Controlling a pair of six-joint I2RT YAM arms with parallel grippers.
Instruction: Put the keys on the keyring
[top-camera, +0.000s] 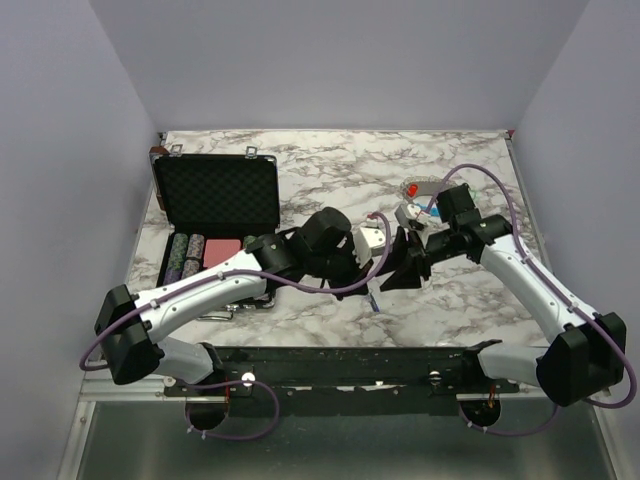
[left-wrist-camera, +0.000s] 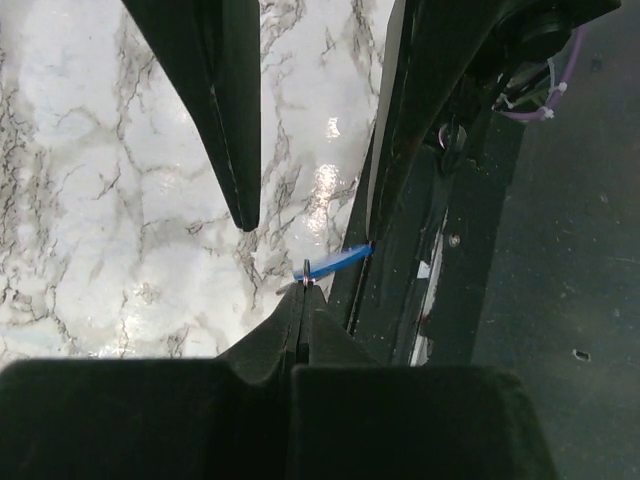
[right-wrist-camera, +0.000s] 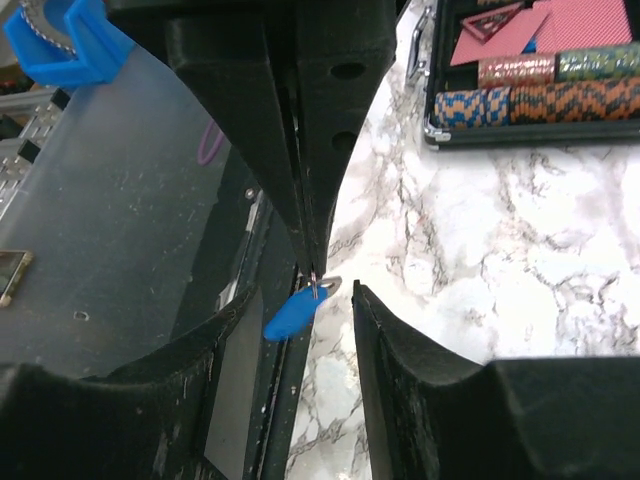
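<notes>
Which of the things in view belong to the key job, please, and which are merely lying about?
Part of the job:
- blue key, pinched at its small ring by the shut left hand
- right hand, open on either side of that key
- red key
- keyring, on the table beside the red key

Lying about:
- black case, open
- poker chips inside it

We see a bench (top-camera: 330, 170) of white marble veined in grey. The key (right-wrist-camera: 290, 315) has a bright blue head. The case (top-camera: 215, 190) is black, its chips (right-wrist-camera: 530, 100) striped orange-and-blue, brown and green, beside pink-red cards (right-wrist-camera: 585, 22). Purple cables (top-camera: 330, 291) trail along the white, black-jointed arms (top-camera: 200, 290).
</notes>
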